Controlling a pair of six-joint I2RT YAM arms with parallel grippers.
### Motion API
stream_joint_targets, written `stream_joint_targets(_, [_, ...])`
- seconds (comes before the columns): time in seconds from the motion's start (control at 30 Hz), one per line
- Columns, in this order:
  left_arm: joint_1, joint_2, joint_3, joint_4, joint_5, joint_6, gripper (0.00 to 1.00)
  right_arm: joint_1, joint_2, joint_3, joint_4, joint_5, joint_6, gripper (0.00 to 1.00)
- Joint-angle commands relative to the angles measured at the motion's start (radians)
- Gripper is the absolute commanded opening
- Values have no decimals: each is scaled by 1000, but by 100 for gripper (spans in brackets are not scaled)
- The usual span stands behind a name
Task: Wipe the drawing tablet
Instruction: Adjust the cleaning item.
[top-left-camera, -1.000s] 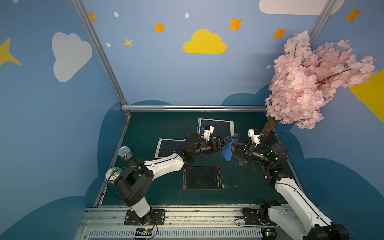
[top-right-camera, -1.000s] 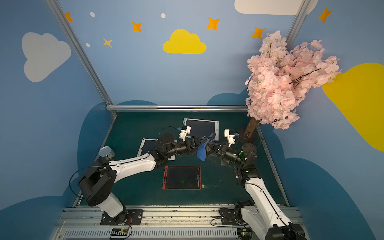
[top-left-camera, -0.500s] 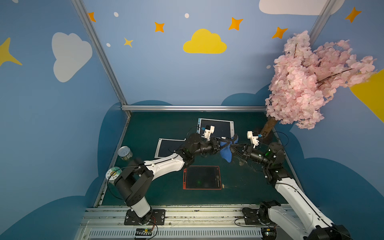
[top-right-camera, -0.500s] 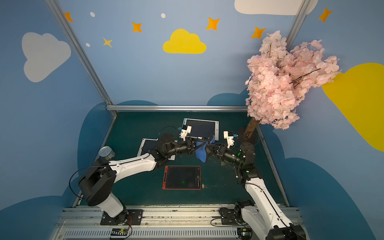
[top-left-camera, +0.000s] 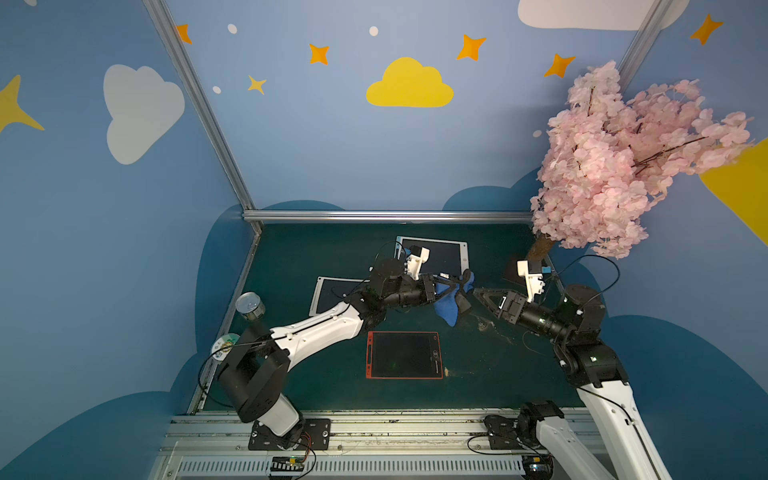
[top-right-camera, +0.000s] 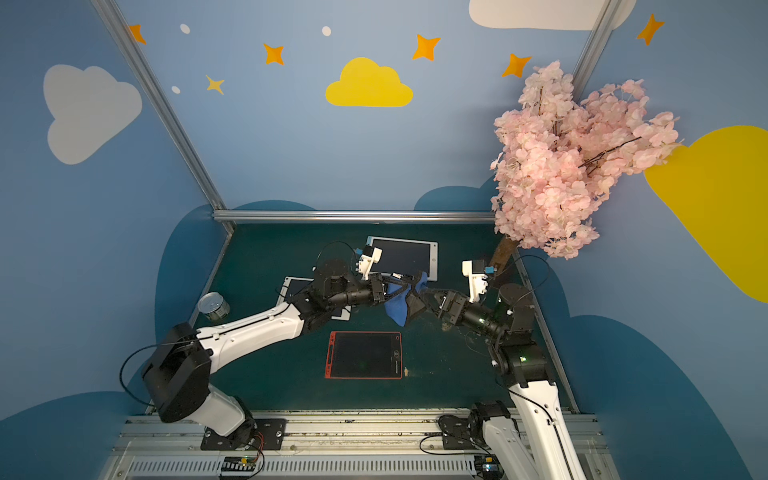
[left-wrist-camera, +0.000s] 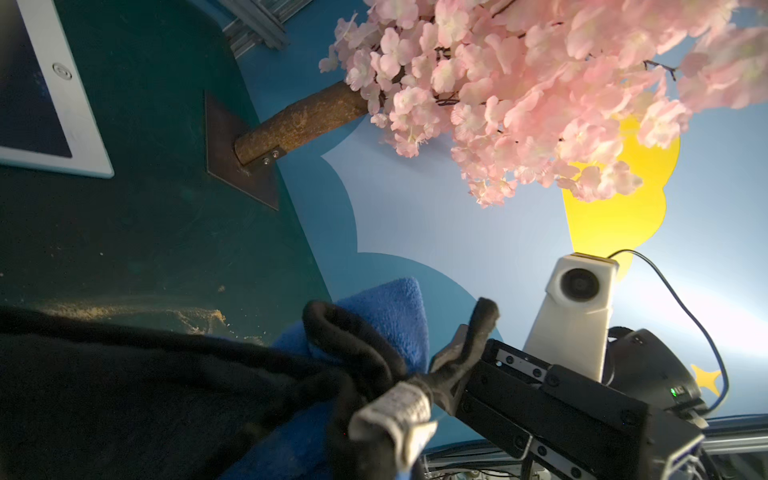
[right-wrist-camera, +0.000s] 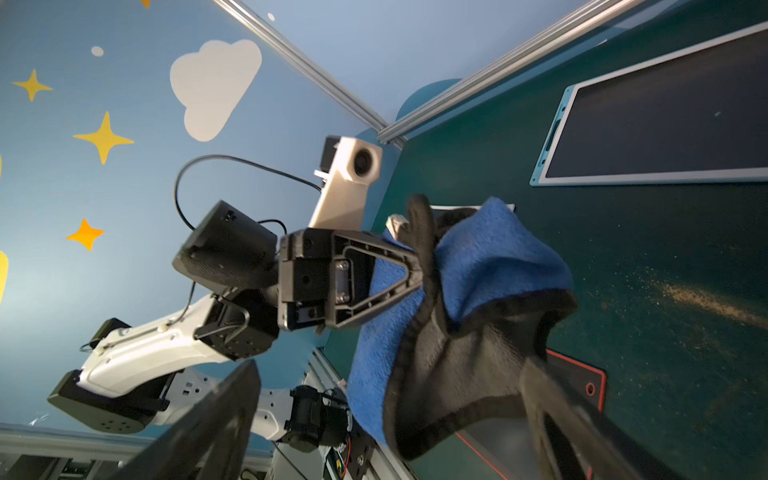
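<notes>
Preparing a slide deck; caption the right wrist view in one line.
Left gripper shut on a blue-and-black cloth above the green table, right gripper open facing it, red-framed drawing tablet nearby.

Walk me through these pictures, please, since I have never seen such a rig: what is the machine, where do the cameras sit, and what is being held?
These are two robot arms mounted at the near edge of a green table. Two pictures come from one overhead camera pair; two from cameras on the arms' wrists. On the table lie a red-framed drawing tablet, two white-framed tablets and a tin can; a pink blossom tree stands at a far corner. The left claw is shut on a blue-and-black cloth, held above the table; the right claw is open beside it.
</notes>
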Motion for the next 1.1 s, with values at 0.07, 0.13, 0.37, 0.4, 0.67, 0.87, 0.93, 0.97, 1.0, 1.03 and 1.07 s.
stream_joint_targets(0.07, [-2, -35, 29, -39, -5, 43, 3, -1, 28, -129, 91, -83, -3, 98])
stream_joint_targets(0.13, [-2, -27, 15, 24, 22, -13, 3, 2, 20, -146, 130, -68, -5, 98])
stream_joint_targets(0.37, [-2, 29, -34, 242, 89, -212, 3, 12, -5, -205, 339, -105, 85, 98])
stream_joint_targets(0.4, [0, 42, -39, 284, 99, -244, 3, 11, -8, -213, 360, -104, 91, 98])
stream_joint_targets(0.67, [-4, 127, -53, 582, 138, -493, 3, 12, 19, -258, 512, -96, 139, 98])
stream_joint_targets(0.87, [-2, 38, -62, 480, 136, -437, 3, 4, 9, -256, 430, -64, 71, 98])
stream_joint_targets(0.93, [1, 26, -63, 480, 145, -451, 3, 1, -4, -256, 405, -54, 47, 98])
stream_joint_targets(0.97, [3, 23, -65, 486, 149, -469, 3, 0, -10, -252, 398, -50, 36, 98])
stream_joint_targets(1.0, [3, 24, -65, 501, 157, -490, 3, -1, -14, -249, 397, -50, 25, 98])
stream_joint_targets(1.03, [3, 28, -65, 518, 165, -515, 3, -2, -17, -248, 399, -55, 16, 98])
stream_joint_targets(1.07, [2, 35, -66, 552, 174, -547, 3, -2, -14, -246, 415, -68, 11, 98])
